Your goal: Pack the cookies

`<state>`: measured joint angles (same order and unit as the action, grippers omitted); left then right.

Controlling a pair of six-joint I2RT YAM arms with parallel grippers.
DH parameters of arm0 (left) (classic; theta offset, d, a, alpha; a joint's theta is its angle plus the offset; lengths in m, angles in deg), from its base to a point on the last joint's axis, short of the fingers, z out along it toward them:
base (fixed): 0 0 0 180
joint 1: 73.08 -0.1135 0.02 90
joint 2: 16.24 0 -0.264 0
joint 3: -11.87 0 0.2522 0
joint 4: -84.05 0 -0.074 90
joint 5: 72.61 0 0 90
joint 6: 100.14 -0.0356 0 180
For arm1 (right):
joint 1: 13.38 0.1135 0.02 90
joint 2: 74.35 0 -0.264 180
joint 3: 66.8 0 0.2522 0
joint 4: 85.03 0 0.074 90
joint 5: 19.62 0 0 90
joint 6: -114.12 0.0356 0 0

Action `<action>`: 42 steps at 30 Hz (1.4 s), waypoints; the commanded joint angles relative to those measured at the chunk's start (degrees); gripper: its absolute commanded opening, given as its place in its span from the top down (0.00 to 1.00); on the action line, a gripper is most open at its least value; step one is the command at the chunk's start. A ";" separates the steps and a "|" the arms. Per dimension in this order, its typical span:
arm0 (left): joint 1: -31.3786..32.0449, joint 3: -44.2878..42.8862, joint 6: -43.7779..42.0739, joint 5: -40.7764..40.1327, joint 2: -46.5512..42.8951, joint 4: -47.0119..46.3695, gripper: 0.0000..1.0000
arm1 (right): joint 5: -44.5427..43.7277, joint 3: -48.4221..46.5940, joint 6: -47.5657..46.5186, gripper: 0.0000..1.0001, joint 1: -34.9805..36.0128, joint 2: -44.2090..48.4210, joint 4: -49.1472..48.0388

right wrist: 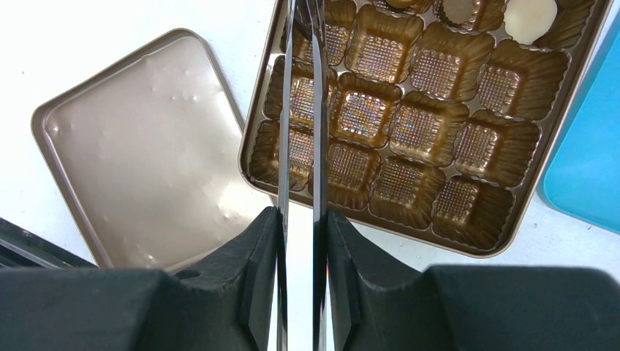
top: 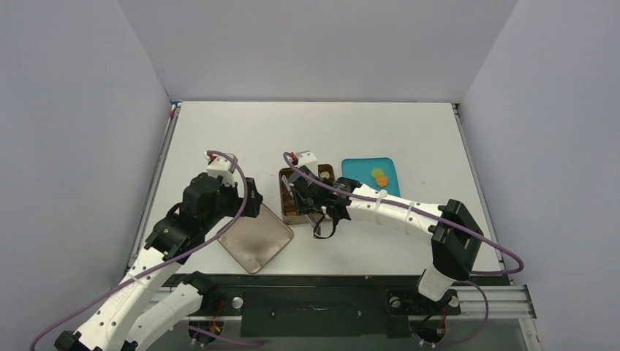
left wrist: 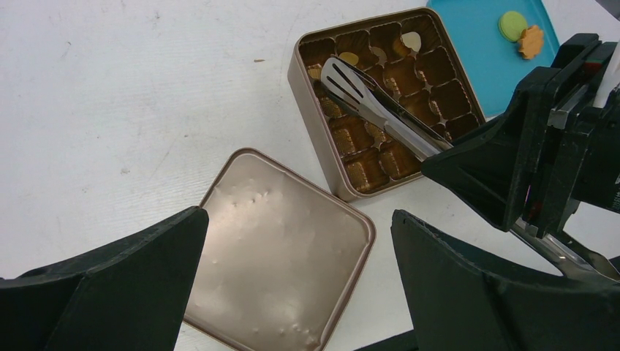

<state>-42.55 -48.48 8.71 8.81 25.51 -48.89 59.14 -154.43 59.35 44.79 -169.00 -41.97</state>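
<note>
The gold tin (left wrist: pixel 314 80) lies open, with a few cookies (left wrist: pixel 411 41) in its far compartments; a pale cookie (right wrist: pixel 531 16) and a dark one (right wrist: pixel 460 9) show in the right wrist view. Two more cookies, a green one (left wrist: pixel 512 24) and an orange one (left wrist: pixel 531 42), lie on the blue tray (left wrist: pixel 475 44). My right gripper (right wrist: pixel 303 216) is shut on the long metal tweezers (right wrist: pixel 319 131). Their tips (left wrist: pixel 343 77) hang over the tin, slightly apart and with nothing between them. My left gripper (left wrist: pixel 298 219) hovers wide open above the tin's lid (left wrist: pixel 281 241), holding nothing.
The lid (top: pixel 256 240) lies upside down on the white table, left of the tin (top: pixel 284 191) and close to it. The blue tray (top: pixel 362 168) sits just right of the tin. Grey walls enclose the table on three sides.
</note>
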 commanded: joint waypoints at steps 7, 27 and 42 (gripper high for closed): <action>-0.29 -0.63 0.13 -0.39 -0.41 -1.26 0.03 | -2.15 -0.53 1.09 0.74 0.36 0.07 -1.40; -0.30 -0.66 0.13 -0.18 -0.13 -1.23 0.03 | -3.41 -0.32 1.09 0.68 0.32 1.65 -0.62; -0.29 -0.63 0.11 -0.34 -0.07 -1.26 0.03 | -6.12 1.19 1.10 0.65 0.19 6.38 0.29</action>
<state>-42.55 -48.48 8.71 8.81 25.58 -48.89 56.27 -153.82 59.80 44.79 -167.90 -41.18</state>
